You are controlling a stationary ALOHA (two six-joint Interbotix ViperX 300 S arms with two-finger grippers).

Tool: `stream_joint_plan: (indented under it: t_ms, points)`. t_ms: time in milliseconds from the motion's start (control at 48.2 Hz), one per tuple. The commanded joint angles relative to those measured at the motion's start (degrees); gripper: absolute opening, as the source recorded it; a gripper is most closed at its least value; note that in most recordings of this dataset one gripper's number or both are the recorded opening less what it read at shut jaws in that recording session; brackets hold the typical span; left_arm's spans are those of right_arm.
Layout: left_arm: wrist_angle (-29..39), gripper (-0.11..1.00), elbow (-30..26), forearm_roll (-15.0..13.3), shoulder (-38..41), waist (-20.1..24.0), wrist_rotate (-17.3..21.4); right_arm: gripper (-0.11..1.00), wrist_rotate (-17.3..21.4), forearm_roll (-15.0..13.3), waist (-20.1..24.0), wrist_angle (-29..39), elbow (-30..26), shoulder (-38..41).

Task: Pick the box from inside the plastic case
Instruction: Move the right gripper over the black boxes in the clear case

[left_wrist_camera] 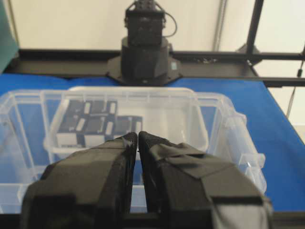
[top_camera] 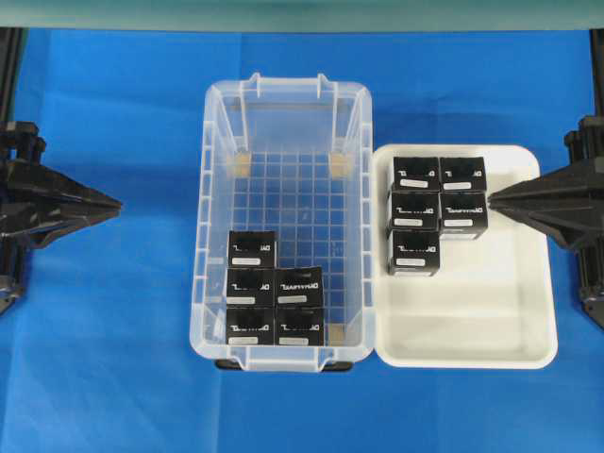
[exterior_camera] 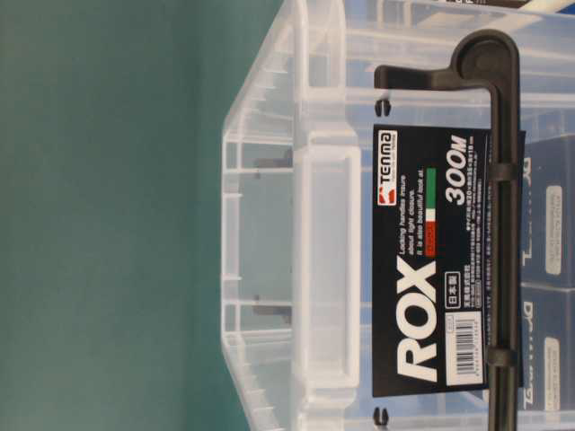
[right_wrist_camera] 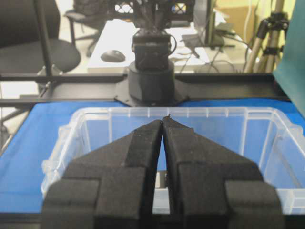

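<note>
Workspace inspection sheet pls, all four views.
Surface: blue cloth, flat.
Job's things: plastic case, five black boxes at its near end.
Clutter: white tray beside the case, five more black cartons in it.
Grippers: left gripper shut, parked left of the case; right gripper shut, at the tray's edge; both hold nothing.
Cables: nothing seen on the cloth.
Surroundings: chair and tripod behind the rig.

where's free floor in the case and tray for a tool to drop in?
Plastic case: the far half of the grid floor is bare, from its far wall down to the five boxes packed at the near end. White tray: near half bare, plus a strip right of its five boxes. Crowded: the tray's far-left corner.
</note>
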Motion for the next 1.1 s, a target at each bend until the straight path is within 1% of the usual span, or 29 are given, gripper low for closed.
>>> stream_joint_plan:
  t_ms: [0, 21, 62, 125, 187, 270, 436, 519, 664, 789, 913, 1017, 1079]
  points:
    - [0.70, 0.14, -1.32, 0.88, 0.97, -0.26, -1.49, 0.14, 0.53, 0.79, -0.26, 0.35, -0.26, 1.14]
    - [1.14, 0.14, -1.58, 0.79, 1.14, -0.35, -1.93, 0.14, 0.70, 1.41, -0.26, 0.97, -0.26, 1.32]
    - [1.93, 0.14, -1.85, 0.88, 1.23, -0.26, -2.55, 0.09, 1.23, 3.16, -0.26, 3.52, -0.70, 2.11]
    - [3.34, 0.04, -2.55, 0.88, 1.32, -0.26, -2.81, 0.01, 2.46, 5.01, -0.35, 9.76, -2.99, 3.87]
    - [5.01, -0.03, -3.25, 0.88, 1.23, -0.44, -2.81, -0.03, 3.34, 5.01, -0.26, 15.56, -5.98, 5.63]
    - [8.00, -0.06, -4.57, 0.88, 1.32, -0.62, -2.81, -0.03, 3.52, 5.01, -0.44, 22.85, -10.63, 8.61]
    - [15.29, -0.06, -6.24, 0.88, 1.32, -0.88, -2.29, -0.03, 3.69, 5.01, -0.53, 35.95, -22.06, 17.05]
    - [19.16, -0.06, -6.50, 0.88, 0.79, -0.62, -2.37, -0.03, 3.69, 5.10, -0.53, 44.03, -27.69, 21.71]
    - [22.59, -0.06, -6.94, 0.88, -0.53, -0.62, -2.90, -0.03, 3.52, 5.01, -0.88, 58.36, -37.62, 31.11]
    - [25.93, -0.06, -7.12, 0.88, -1.41, -0.26, -2.81, -0.03, 3.25, 5.01, -1.41, 64.95, -44.91, 38.85]
    - [28.13, -0.06, -7.29, 0.88, -2.37, -0.26, -2.90, -0.03, 2.99, 5.01, -2.72, 70.49, -53.44, 46.14]
    - [29.09, -0.06, -7.47, 0.88, -2.99, -0.18, -2.99, -0.03, 1.49, 4.92, -3.87, 75.50, -59.85, 51.50]
    - [29.97, -0.06, -7.56, 0.88, -3.34, 0.00, -3.08, -0.03, -0.53, 4.92, -4.83, 78.75, -64.34, 55.11]
